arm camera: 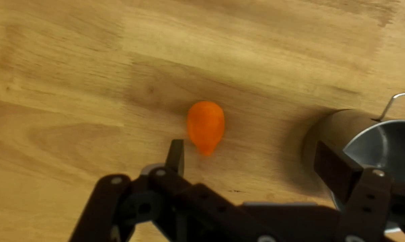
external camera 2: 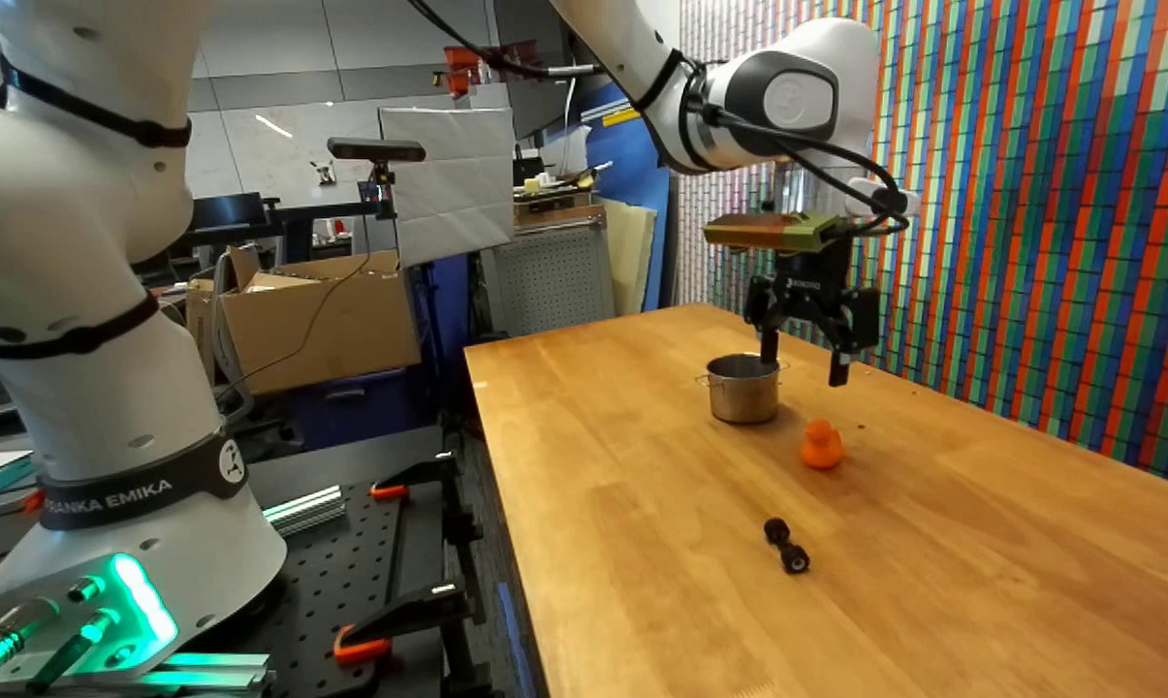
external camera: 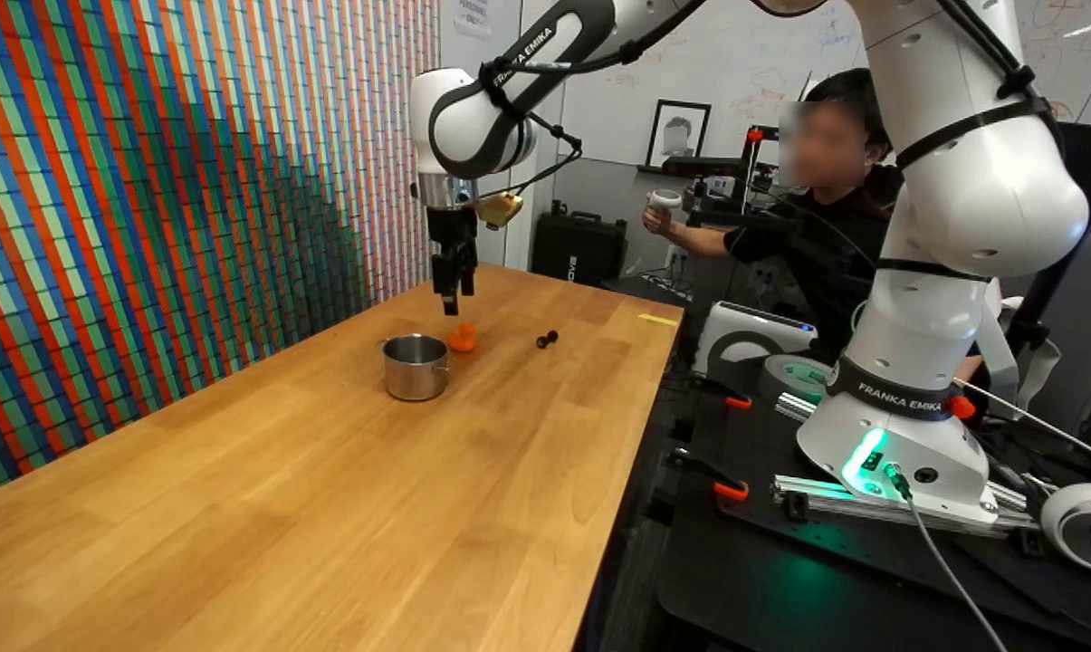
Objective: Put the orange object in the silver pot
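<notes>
The pincer [external camera 2: 804, 372] hung spread and empty over the bench [external camera 2: 622, 504]. Getting the orange duck [external camera 2: 822, 446] seemed the job; the pincer needed to line up, then sink.

In the wrist view the right edge crops the silver pot [arm camera: 340, 131], and the gripper [arm camera: 250, 148] covers part of its rim; in an exterior view a fingertip [external camera 2: 770, 349] hides a bit of it. The top edge cuts off the arm [external camera: 980, 204] in both exterior views. A face [external camera: 824, 145] is blurred; a dark speck [external camera 2: 861, 427] on the table [external camera 2: 622, 436] is too small to name
</notes>
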Robot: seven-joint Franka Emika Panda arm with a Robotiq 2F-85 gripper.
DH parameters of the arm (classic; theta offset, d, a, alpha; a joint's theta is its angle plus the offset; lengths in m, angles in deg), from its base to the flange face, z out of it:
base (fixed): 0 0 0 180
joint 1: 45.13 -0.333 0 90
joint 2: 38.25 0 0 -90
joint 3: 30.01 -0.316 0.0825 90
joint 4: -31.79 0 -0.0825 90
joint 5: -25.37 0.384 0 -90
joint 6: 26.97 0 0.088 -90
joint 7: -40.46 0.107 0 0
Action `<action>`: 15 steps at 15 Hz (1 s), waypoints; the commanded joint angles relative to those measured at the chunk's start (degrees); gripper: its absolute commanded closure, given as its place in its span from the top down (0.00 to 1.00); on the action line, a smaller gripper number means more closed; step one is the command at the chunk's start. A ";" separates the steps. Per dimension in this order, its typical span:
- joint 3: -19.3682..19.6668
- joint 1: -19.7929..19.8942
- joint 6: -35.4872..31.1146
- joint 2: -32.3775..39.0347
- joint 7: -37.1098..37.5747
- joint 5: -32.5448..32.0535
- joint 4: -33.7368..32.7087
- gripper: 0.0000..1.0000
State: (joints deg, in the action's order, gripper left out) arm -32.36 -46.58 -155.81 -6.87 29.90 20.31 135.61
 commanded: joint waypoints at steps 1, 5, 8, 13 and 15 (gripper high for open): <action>1.21 -0.20 -3.02 4.98 -0.83 -3.58 -2.84 1.00; 1.81 -0.17 -5.53 7.58 -0.06 -5.05 -1.87 1.00; 2.01 -0.11 -9.41 8.80 0.79 -4.88 -0.29 1.00; 1.63 0.25 -18.23 8.79 2.22 -3.51 2.86 0.49; 1.69 0.38 -20.51 8.27 2.75 -3.35 3.93 0.36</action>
State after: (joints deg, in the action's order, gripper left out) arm -30.69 -46.50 -171.43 1.91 31.46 16.56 137.47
